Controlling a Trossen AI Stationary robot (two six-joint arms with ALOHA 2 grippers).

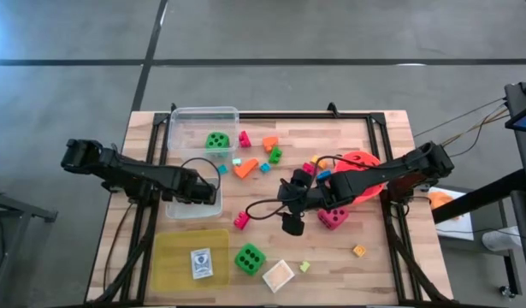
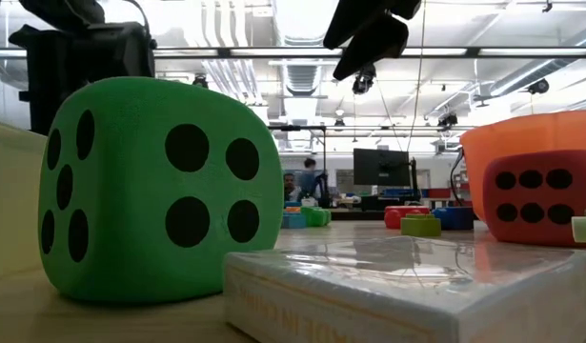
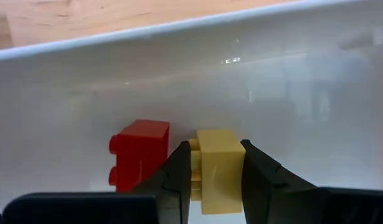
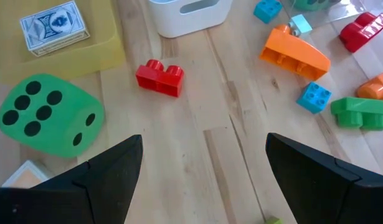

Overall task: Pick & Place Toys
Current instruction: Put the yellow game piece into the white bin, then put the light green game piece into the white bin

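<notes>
Pinched between the jaws of the left gripper (image 3: 216,180) is a pale yellow block (image 3: 220,169), held by its studded side and the side opposite. It is kept low inside a white tub (image 1: 192,208) near the table's left side, just beside a red block (image 3: 140,153) already lying there, which suggests that the tub is being used as the place for collecting toys and that the yellow block is about to be let go. The jaws of the right gripper (image 4: 203,168) are spread wide and nothing is held between them. That gripper is poised above the wooden table (image 4: 197,112) near the middle, probably so that a loose toy can be taken next. A small red brick (image 4: 159,77) lies on the bare wood ahead of it, a green die (image 4: 49,114) sits near by, and an orange block (image 4: 295,52), a blue block (image 4: 314,96) and a green block (image 4: 360,112) are scattered farther off. A pack of cards (image 4: 54,26) rests on a yellow lid (image 4: 107,46), and a second green die (image 1: 216,140) is seen in a clear tub (image 1: 203,115) at the table's far edge.
</notes>
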